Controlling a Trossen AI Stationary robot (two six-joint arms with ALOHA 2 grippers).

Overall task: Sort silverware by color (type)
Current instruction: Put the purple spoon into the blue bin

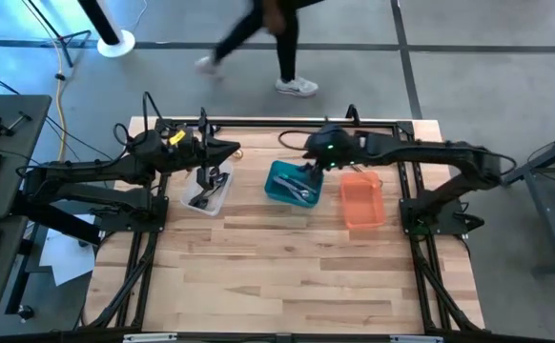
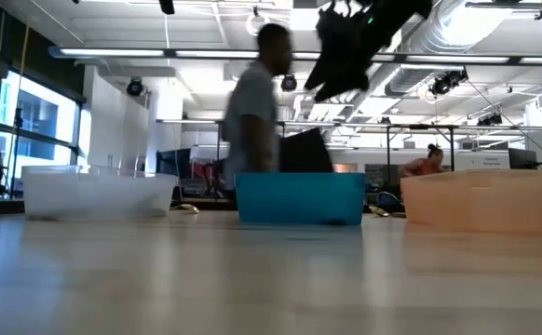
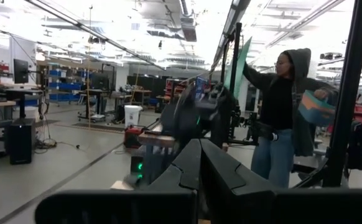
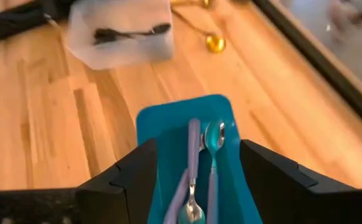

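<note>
Silverware inside the teal bin shows only from the right wrist and from above.

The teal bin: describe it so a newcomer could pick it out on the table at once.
On the wooden table, three rectangular bins sit in a row near the far edge. The teal bin is the middle one, under the open right gripper, between the clear bin and the orange bin. It alone is teal and holds shiny silverware.
</note>
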